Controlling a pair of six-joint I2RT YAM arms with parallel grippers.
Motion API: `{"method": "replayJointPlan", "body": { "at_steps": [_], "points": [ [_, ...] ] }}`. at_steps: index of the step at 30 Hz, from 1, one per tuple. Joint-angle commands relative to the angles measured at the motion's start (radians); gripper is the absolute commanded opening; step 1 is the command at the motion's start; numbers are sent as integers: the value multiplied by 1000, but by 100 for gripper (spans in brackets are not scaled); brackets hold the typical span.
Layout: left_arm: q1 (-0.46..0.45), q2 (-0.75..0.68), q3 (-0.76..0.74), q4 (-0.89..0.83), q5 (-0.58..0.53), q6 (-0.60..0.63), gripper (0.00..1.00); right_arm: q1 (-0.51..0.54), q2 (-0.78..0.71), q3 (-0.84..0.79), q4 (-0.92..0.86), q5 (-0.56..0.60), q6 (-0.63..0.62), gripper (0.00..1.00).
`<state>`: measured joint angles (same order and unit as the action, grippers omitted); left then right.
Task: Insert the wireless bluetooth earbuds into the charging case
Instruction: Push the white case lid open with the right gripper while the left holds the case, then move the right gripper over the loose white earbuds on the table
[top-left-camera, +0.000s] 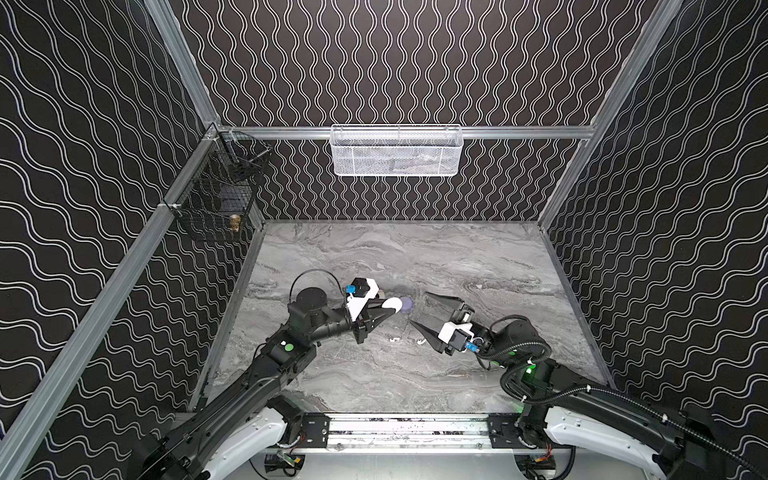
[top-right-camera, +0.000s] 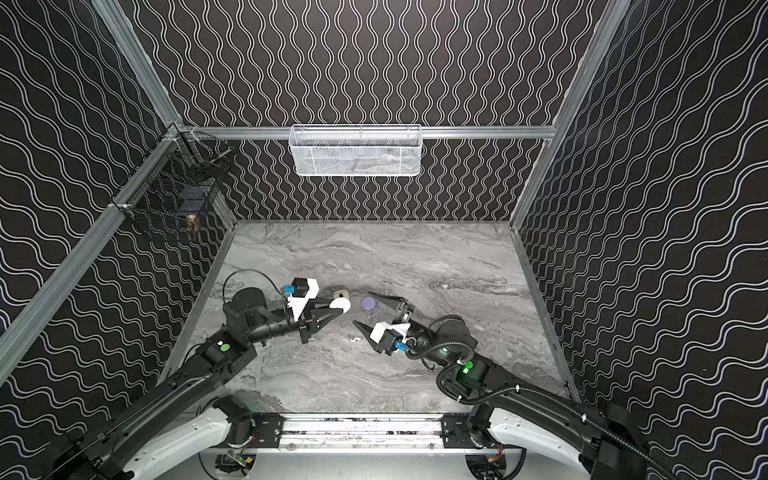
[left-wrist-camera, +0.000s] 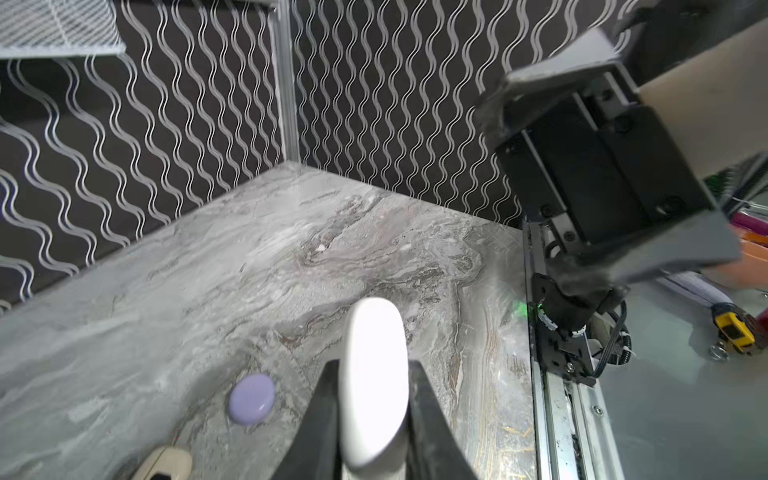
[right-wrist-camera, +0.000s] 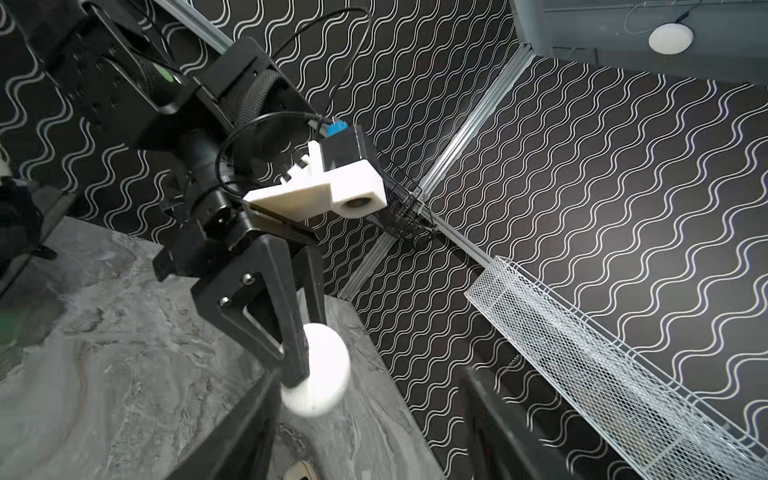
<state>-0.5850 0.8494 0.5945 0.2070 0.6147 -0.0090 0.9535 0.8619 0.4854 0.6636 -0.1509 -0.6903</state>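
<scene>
On the far left wall hung a black wire basket (top-left-camera: 216, 195), out of play. The left gripper (top-left-camera: 383, 311) was clamped on the white charging case (left-wrist-camera: 374, 353), holding it edge-on and clear of the marbled table (top-left-camera: 457, 257). The case looked closed, though no seam could be made out.

Just beyond it on the table lay a cream case (top-right-camera: 341, 295) and, a little further right, a lavender case (top-left-camera: 406, 304) — both closed, neither touched. Nearer the front, the white earbuds (top-left-camera: 394, 340) lay loose, two of them close together below the gap between the arms. No lavender earbuds could be found.

The right gripper (top-left-camera: 419, 307) faced the held case with its jaws spread wide and empty, near the lavender case but apparently apart from it.

Judgement: the step in hand seemed to be getting the white charging case open between the two grippers.
- The right jaws would do best to take the exposed half, opposite the left grip, and close gently — the smooth rounded shell looked likely to slip or twist.
- The left grip should sit on the base only, so the lid can swing.
- The work should stay above the table and away from the loose earbuds, so they are not swept off.
</scene>
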Motion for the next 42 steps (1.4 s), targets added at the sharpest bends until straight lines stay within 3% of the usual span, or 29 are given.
{"method": "replayJointPlan", "body": {
  "at_steps": [1, 13, 23, 37, 42],
  "points": [
    [-2, -31, -26, 130, 94, 45, 0, 0, 16, 8, 17, -25, 40, 68],
    [-14, -29, -39, 164, 153, 64, 0, 1, 81, 52, 41, -53, 70, 66],
    [-39, -36, -33, 157, 181, 78, 0, 0, 152, 88, 44, -9, 80, 65],
    [-48, -34, -37, 130, 171, 123, 0, -1, 200, 140, 143, 224, 164, 64],
    [-49, -8, -70, 219, 174, 152, 0, -1, 231, 173, 145, 323, 207, 66]
  ]
}}
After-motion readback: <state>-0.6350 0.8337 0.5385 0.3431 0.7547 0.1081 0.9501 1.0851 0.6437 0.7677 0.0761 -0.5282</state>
